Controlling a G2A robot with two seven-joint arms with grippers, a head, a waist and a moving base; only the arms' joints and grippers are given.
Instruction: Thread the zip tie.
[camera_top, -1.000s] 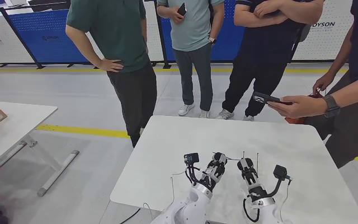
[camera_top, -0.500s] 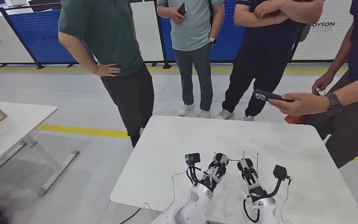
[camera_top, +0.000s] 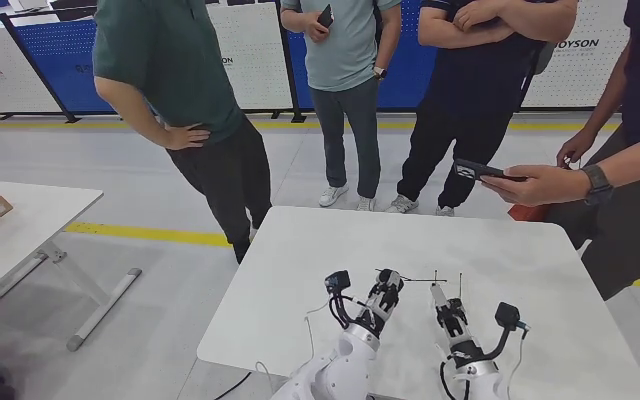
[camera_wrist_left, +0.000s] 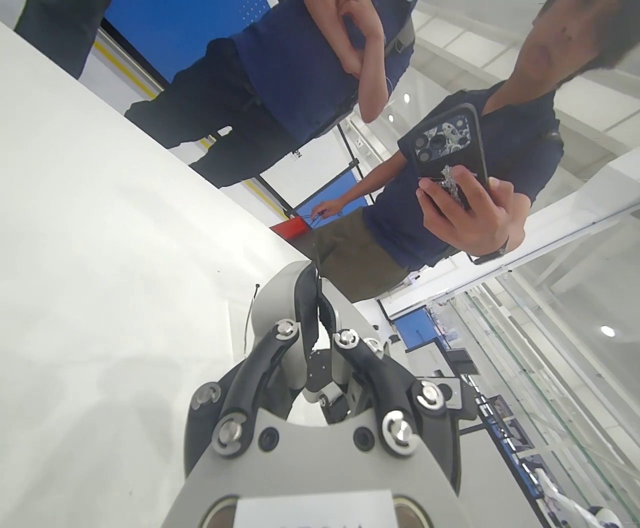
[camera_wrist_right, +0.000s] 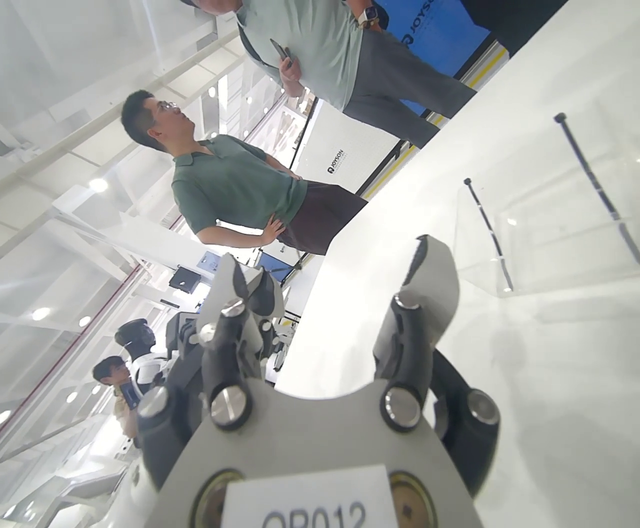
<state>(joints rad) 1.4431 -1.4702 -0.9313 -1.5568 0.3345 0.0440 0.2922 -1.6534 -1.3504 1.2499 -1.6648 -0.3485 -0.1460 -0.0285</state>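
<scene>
The zip tie (camera_wrist_left: 315, 257) is sitting pinched between the closed fingers of your left gripper (camera_wrist_left: 314, 280), above the white table (camera_top: 300, 290); your right gripper (camera_wrist_right: 335, 272) is hanging wide open beside it. You are probably best taking the free end squarely, holding the left steady

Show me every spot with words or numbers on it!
Label on the right gripper: a code, bottom cut off.
White panel: a logo word.
Blue panel: a logo word, partly cut off.
Far blue board: too small to read.
</scene>
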